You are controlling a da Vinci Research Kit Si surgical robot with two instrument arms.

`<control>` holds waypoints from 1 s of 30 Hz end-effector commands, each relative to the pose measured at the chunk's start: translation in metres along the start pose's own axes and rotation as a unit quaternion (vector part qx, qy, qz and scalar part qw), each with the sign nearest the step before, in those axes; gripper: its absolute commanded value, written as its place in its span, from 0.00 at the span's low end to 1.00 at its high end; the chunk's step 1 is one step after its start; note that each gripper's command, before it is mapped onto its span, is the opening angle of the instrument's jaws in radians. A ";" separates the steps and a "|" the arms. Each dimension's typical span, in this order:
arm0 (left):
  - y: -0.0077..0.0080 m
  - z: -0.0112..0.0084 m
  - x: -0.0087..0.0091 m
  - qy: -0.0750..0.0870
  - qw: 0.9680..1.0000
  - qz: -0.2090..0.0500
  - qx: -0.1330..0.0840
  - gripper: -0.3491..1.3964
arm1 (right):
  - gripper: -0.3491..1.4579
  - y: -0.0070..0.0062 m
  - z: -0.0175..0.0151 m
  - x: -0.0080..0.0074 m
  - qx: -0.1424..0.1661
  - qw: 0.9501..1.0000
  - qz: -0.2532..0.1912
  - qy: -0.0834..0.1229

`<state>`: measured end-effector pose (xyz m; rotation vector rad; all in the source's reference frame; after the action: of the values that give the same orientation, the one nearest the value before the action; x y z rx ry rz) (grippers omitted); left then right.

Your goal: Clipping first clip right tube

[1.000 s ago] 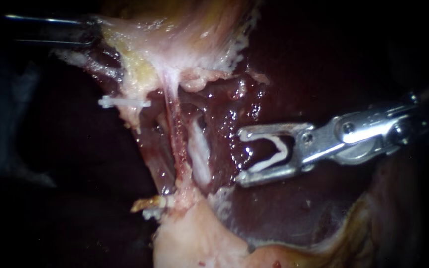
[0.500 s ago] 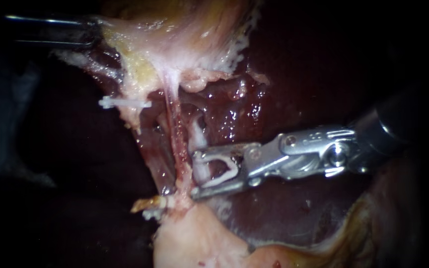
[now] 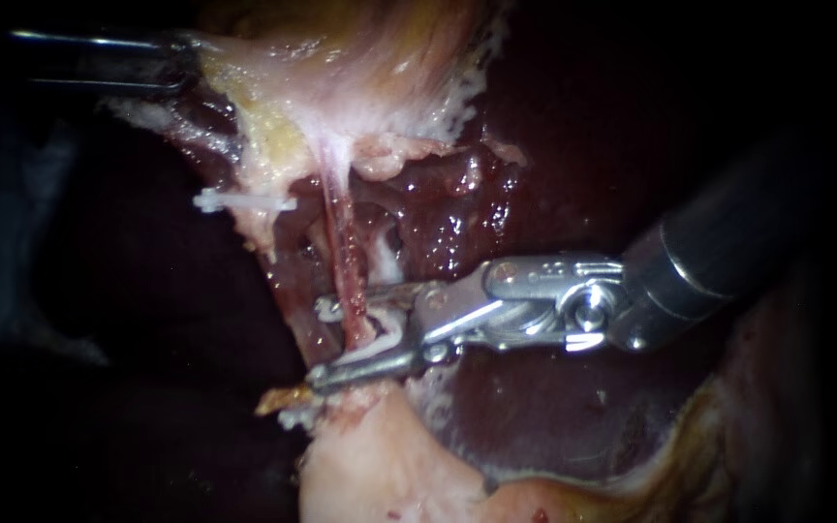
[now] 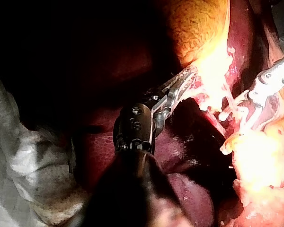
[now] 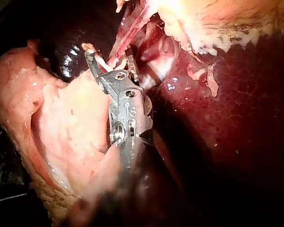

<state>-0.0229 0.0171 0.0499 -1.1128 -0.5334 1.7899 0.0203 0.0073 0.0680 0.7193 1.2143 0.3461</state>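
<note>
Since the earlier frames my right instrument (image 3: pixel 320 339) has advanced from the right side to the centre of the frame. Its jaws stand apart with a white clip (image 3: pixel 385 331) seated between them. They now straddle the reddish right tube (image 3: pixel 343 254) low down, so the clip can close around it. At upper left my left instrument (image 3: pixel 181 63) is clamped, as far as I can tell, on the gallbladder (image 3: pixel 341 77), lifting it to keep the tube stretched.
</note>
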 end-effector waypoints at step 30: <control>0.0000 0.0002 -0.0001 0.000 1.000 0.000 0.000 0.00 | 0.40 -0.0053 0.0012 0.0018 0.087 0.996 0.003 0.031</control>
<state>-0.0231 0.0170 0.0501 -1.1132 -0.5343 1.7899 0.0214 0.0042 0.0635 0.8692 1.3129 0.2695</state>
